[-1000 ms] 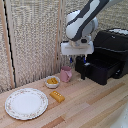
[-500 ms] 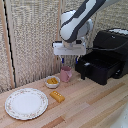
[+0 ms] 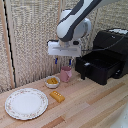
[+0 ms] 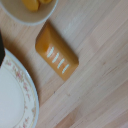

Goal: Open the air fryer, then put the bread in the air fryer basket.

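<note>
Exterior view: the gripper (image 3: 63,62) is hanging in the air above the table (image 3: 95,107), tip of the white-and-black arm (image 3: 75,22) coming in from the top. It is holding nothing. Its two dark fingers (image 3: 56,61) are pointing down with a visible gap between them, so the jaws are standing apart, released.

The bread (image 3: 57,96) is lying flat on the wood, below the gripper and well apart from it. It is sitting just in front of the small white bowl (image 3: 52,82), which is holding orange-yellow bits, and just to the exterior view's right of the plate (image 3: 26,103), near its rim but whether touching I cannot tell. A pink cup (image 3: 66,74) is standing behind, next to the bowl, partly under the gripper.

The air fryer (image 3: 114,46) is sitting at the exterior view's right, against the woven backdrop. Its basket (image 3: 97,65) is pulled out and open toward the camera, looking dark inside. The handle (image 3: 81,69) is jutting from the basket's front, untouched, and the gripper is well clear of it.

Wrist view: the bread (image 4: 56,58) is lying diagonally on the wood, showing a row of small pale marks on its top face. The plate (image 4: 15,95) edge with its floral border is curving beside it, a thin strip of wood showing between them. The bowl (image 4: 27,12) with the orange bits is just past the bread's other end. A dark finger tip is showing at the left edge of this view.
</note>
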Controlling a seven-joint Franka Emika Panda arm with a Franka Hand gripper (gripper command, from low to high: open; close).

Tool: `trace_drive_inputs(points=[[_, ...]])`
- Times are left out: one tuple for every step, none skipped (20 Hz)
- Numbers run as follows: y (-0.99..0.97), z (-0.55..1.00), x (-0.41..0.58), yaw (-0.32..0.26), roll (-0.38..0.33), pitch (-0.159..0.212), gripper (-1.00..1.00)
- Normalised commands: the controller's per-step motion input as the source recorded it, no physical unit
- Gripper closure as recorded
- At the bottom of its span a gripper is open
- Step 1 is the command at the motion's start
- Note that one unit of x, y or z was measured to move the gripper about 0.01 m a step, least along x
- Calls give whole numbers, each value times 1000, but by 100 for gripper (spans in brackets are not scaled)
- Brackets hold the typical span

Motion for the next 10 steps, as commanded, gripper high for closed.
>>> trace_drive_inputs(points=[[763, -200, -146, 88, 0, 112, -100], [717, -240, -131, 102, -11, 136, -100], [691, -263, -134, 111, -11, 135, -100], [683, -277, -134, 117, -3, 132, -100], [634, -309, -154, 132, -2, 129, -100], [580, -300, -169, 149, -3, 138, -100], [523, -297, -169, 168, -5, 146, -100], [369, -274, -189, 222, -18, 172, -100], [240, -217, -203, 261, -34, 196, -100], [109, -140, -194, 299, -49, 206, -100]])
